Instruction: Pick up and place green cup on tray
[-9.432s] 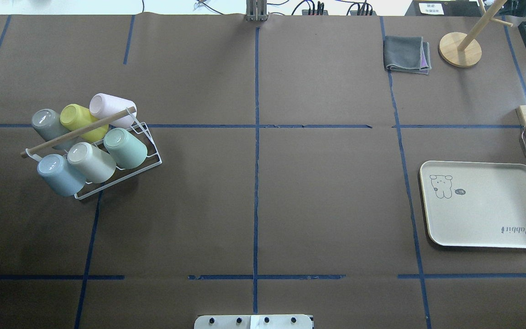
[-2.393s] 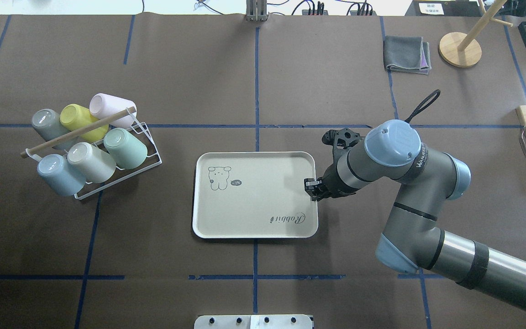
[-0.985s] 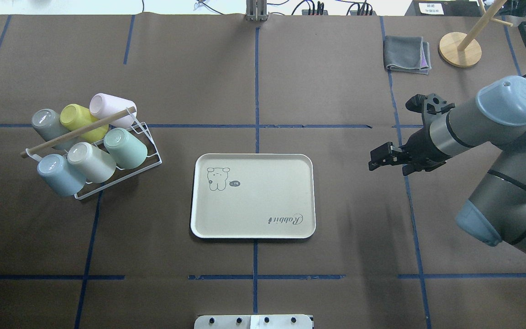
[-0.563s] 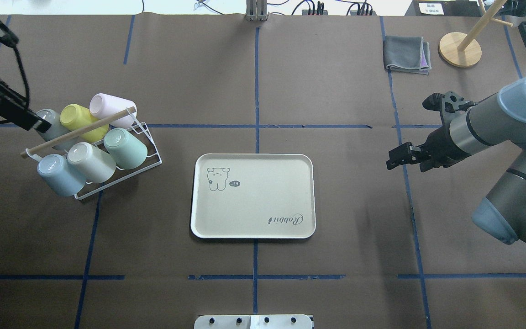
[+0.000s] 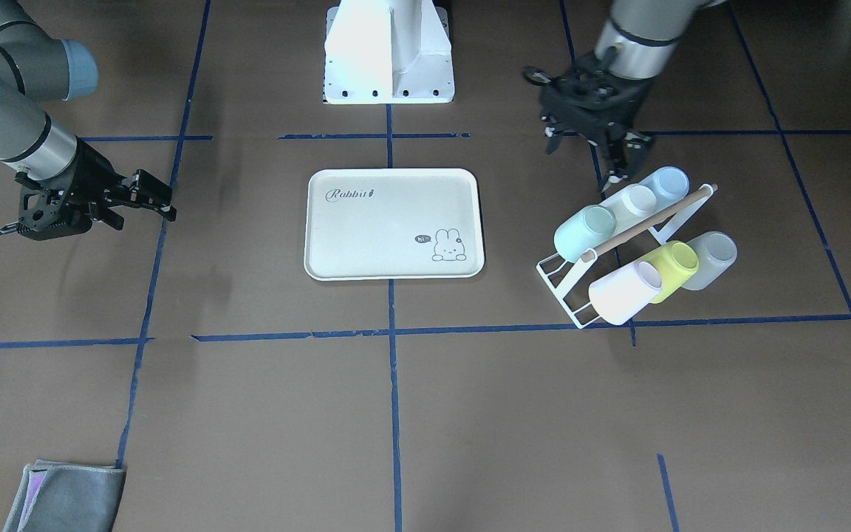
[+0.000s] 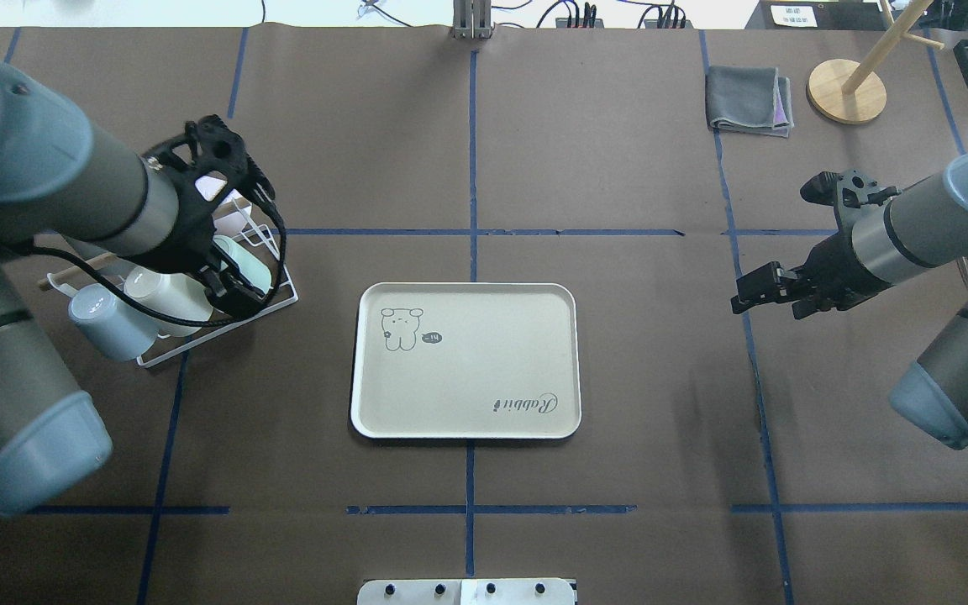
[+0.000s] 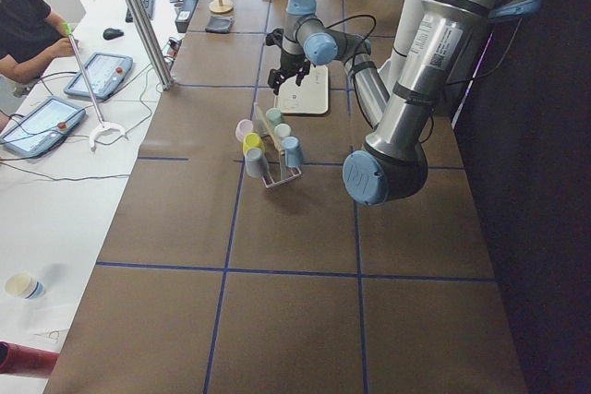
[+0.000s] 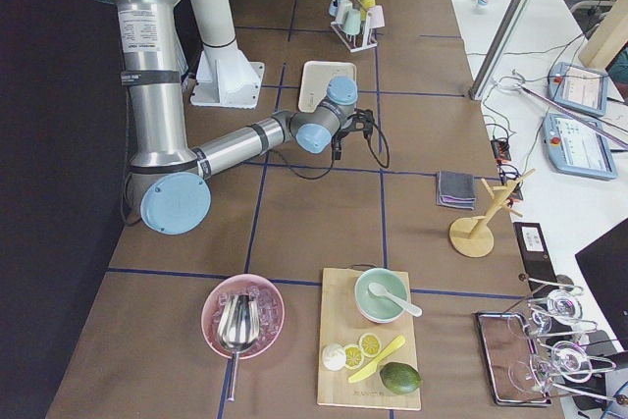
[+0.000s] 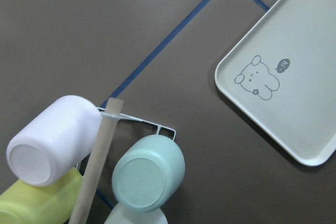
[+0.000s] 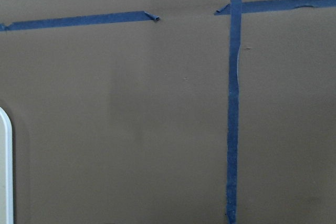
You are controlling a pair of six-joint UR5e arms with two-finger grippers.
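The green cup (image 5: 583,230) lies on its side in a white wire rack (image 5: 566,295), at the end nearest the tray. In the overhead view the green cup (image 6: 250,267) is partly hidden by my left gripper (image 6: 236,290). The left gripper (image 5: 621,166) hovers open and empty just above the rack. The left wrist view shows the cup's base (image 9: 148,174) below the camera. The cream-white tray (image 6: 465,378) lies at the table's middle, with nothing on it. My right gripper (image 6: 754,290) is open and empty, well to the right of the tray.
The rack also holds a light blue cup (image 6: 106,319), a cream one (image 6: 166,301), yellow (image 5: 671,270), pink (image 5: 621,294) and grey (image 5: 710,258) cups under a wooden handle (image 5: 647,222). A grey cloth (image 6: 747,99) and a wooden stand (image 6: 845,88) sit far right.
My left arm has swung in from the left edge and now hangs over the rack above the green cup. My right gripper has drawn a little further right, away from the tray.
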